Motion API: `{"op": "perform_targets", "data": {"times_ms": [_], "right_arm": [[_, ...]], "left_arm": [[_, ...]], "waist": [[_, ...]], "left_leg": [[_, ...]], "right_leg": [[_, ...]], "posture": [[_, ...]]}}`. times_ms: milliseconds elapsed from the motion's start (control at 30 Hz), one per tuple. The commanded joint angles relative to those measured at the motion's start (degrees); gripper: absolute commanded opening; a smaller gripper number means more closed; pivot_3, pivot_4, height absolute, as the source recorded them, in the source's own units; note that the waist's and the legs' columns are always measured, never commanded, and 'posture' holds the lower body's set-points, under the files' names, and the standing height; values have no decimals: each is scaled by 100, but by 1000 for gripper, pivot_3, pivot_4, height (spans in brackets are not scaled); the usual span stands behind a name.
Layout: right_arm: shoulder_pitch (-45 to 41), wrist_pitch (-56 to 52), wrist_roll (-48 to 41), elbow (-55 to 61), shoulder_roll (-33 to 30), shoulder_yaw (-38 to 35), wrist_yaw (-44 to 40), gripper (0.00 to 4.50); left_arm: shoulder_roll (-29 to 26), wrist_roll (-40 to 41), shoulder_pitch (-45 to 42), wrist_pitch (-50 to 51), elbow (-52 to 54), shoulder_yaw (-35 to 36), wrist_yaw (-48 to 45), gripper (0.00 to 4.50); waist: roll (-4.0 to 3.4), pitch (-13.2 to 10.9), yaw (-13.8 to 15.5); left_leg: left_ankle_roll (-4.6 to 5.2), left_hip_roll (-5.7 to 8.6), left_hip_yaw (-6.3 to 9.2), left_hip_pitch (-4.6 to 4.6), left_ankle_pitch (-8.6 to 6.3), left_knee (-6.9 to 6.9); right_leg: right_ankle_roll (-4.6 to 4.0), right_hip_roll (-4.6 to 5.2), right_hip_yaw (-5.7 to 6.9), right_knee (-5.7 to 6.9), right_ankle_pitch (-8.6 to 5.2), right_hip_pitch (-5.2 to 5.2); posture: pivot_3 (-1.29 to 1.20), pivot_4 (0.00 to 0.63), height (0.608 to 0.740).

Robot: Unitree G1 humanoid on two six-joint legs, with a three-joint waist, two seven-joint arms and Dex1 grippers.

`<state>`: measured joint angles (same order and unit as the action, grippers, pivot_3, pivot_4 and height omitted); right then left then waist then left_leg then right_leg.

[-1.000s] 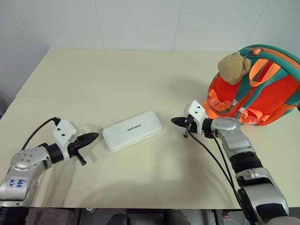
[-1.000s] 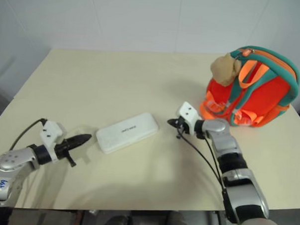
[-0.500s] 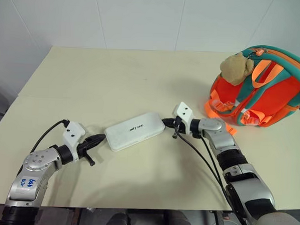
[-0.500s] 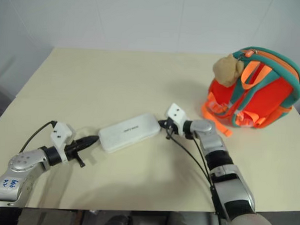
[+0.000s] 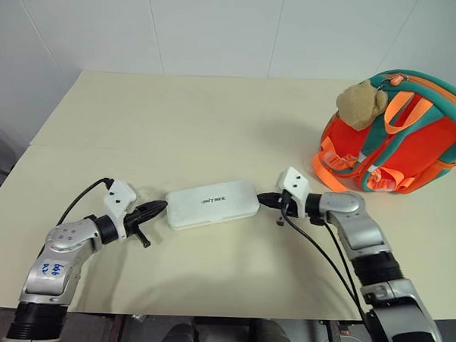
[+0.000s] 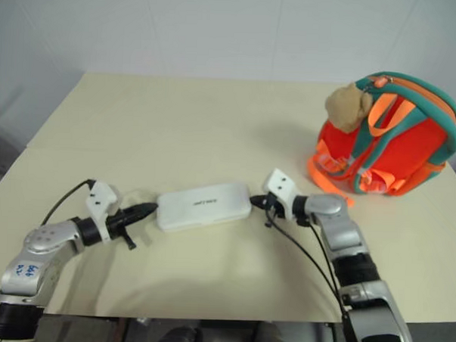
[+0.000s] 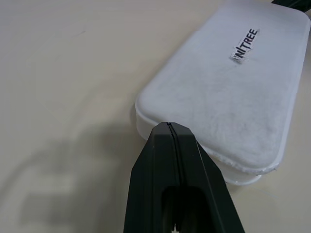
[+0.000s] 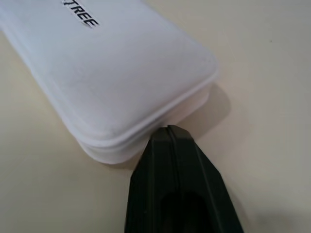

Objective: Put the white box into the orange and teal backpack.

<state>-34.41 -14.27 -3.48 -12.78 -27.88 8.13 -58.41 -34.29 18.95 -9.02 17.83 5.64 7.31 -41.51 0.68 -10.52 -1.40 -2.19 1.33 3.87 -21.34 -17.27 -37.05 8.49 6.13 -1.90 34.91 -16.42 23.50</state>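
My left gripper (image 5: 160,207) jaws pressed together, tip at white box (image 5: 212,204) left end. My right gripper (image 5: 263,197) jaws likewise together, tip at right end. Box flat on desk (image 5: 177,123), mid-near. Orange and teal backpack (image 5: 396,133) far right, apart.

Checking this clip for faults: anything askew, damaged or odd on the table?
Nothing damaged or spilled. The white box lies flat between the shut left hand and right hand, one at each end. The backpack stands upright, apart from them.

Silver arms, black cables, white wrist-blocks.
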Motion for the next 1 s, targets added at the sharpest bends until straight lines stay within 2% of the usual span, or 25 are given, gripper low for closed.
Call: {"op": "perform_targets", "data": {"times_ms": [33,233,567,767,1000], "right_arm": [[181,-360,-336,848,-166,-170,-69,120],[821,-1129,-653,1907,-684,-532,-22,120],[1849,-2053,-1117,3077,-1147,-1102,311,120],[2393,-2212,-1221,3365,-1291,-1374,510,120],[2480,-1971,-1176,3111,-1337,-1408,571,120]], "left_arm": [[145,-69,-166,-179,-70,-411,-277,0],[322,-201,-428,-380,-384,-765,-556,0],[535,-277,-780,-449,-623,-1133,-881,0],[713,-282,-700,-259,-322,-1402,-896,0],[762,-252,-609,-25,-6,-1405,-806,0]], "waist": [[0,0,9],[0,0,118],[2,1,173],[4,3,217],[4,3,215]], "left_leg": [[2,0,-1,0,-1,0],[6,1,-3,0,-3,-2],[22,7,-3,1,-11,-6],[24,8,-3,2,-12,-6],[24,6,-2,6,-12,-6]], "right_leg": [[0,0,0,-5,0,0],[0,0,0,-11,0,-2],[1,4,1,-16,1,-10],[1,4,1,-18,1,-12],[1,1,1,-15,1,-14]], "posture": [[0,150,740],[0,150,740],[0,150,740],[0,150,740],[0,150,740]]}}
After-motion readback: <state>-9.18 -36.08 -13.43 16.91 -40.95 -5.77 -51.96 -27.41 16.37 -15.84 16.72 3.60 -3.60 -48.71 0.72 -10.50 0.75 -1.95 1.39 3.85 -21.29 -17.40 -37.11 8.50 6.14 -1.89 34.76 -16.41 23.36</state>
